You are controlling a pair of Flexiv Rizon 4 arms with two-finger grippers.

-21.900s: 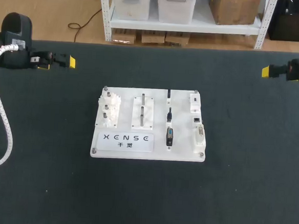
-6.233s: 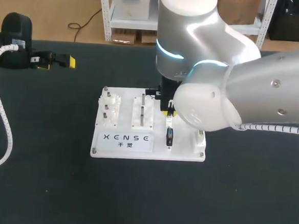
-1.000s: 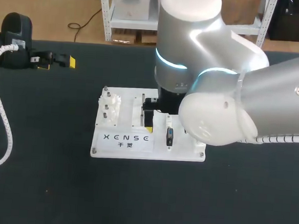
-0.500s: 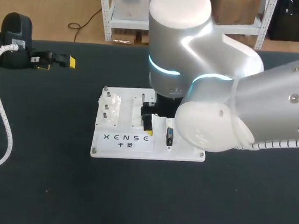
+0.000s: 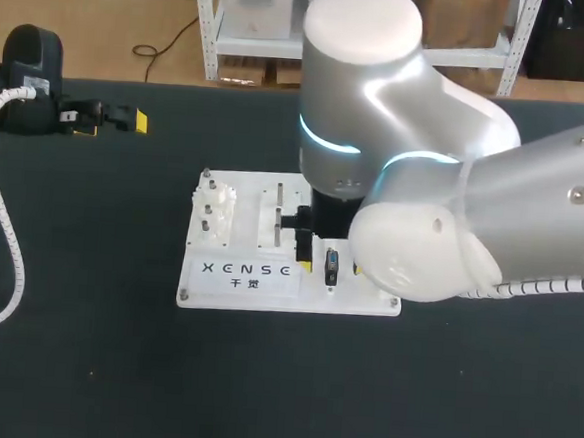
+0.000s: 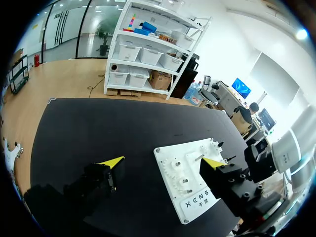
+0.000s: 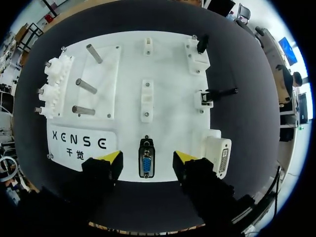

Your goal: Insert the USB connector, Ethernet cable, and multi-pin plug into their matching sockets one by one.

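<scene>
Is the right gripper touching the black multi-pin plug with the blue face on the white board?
Apart. The right wrist view shows bare white board between the black, blue-faced multi-pin plug and each open finger of the right gripper.

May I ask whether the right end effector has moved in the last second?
Yes: the right end effector shifted rightward along the white board, now straddling the multi-pin plug.

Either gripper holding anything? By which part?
Nothing held. Right gripper is open astride the multi-pin plug, fingers not touching it; left gripper is open and empty.
</scene>
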